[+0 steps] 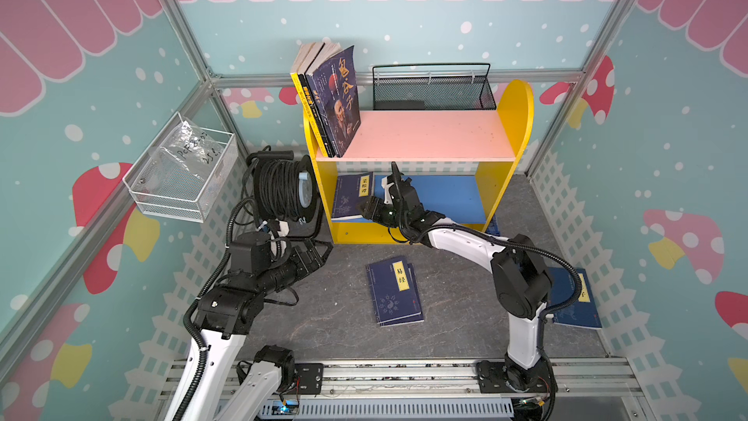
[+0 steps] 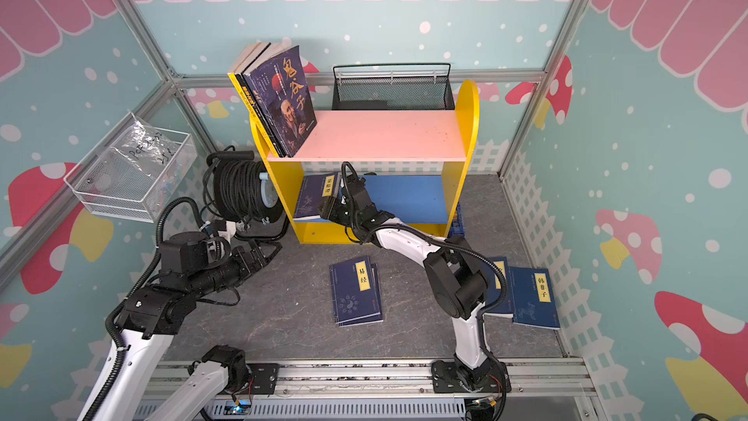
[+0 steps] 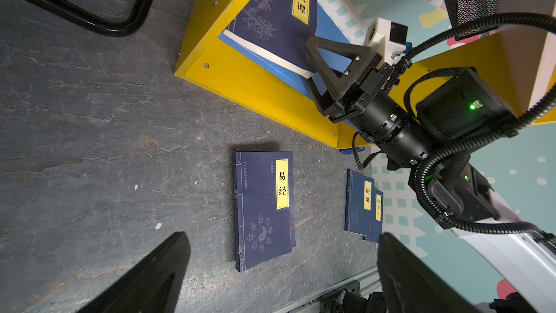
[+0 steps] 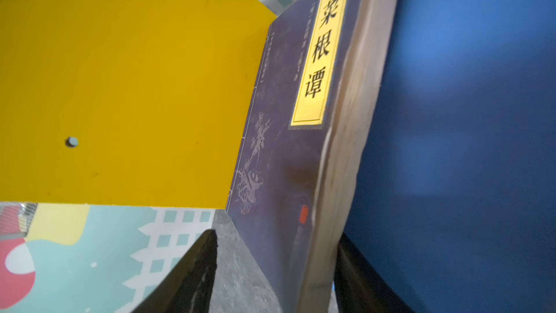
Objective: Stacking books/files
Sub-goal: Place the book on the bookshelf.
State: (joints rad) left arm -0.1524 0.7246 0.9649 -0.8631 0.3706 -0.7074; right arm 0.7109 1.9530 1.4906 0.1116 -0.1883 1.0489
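- While the right gripper [image 1: 366, 209] is reaching into the lower bay of the yellow bookshelf [image 1: 506, 180], its jaws are standing parted around the bottom corner of a navy book with a yellow title label [image 1: 347, 196].
- In the right wrist view, one finger [image 4: 192, 272] is sitting clear of the cover with a gap showing. The other finger [image 4: 361, 272] is lying close along the page edge, so the gripper is not clamping the book.
- That navy book is lying flat on the blue lower shelf [image 1: 449, 196], its spine beside the bookshelf's left wall.
- The left gripper [image 3: 282, 236] is hovering over the grey worktop [image 3: 90, 115] with its jaws spread wide and nothing between them.
- On the pink top shelf [image 1: 429, 135], a yellow book [image 1: 299, 95], a black book [image 1: 313, 103] and a purple book [image 1: 338, 103] with an old man's portrait are standing together at the left end, tilting slightly.
- A navy book labelled 易经 [image 1: 394, 291] is lying flat on the worktop in front of the bookshelf, resting on a second navy book [image 1: 413, 275] whose edge is peeking out.
- Two more navy books, 论语 [image 3: 359, 200] and 韩非子 [image 2: 534, 297], are lying flat and overlapping beside the right arm, which is partly hiding them in both top views.
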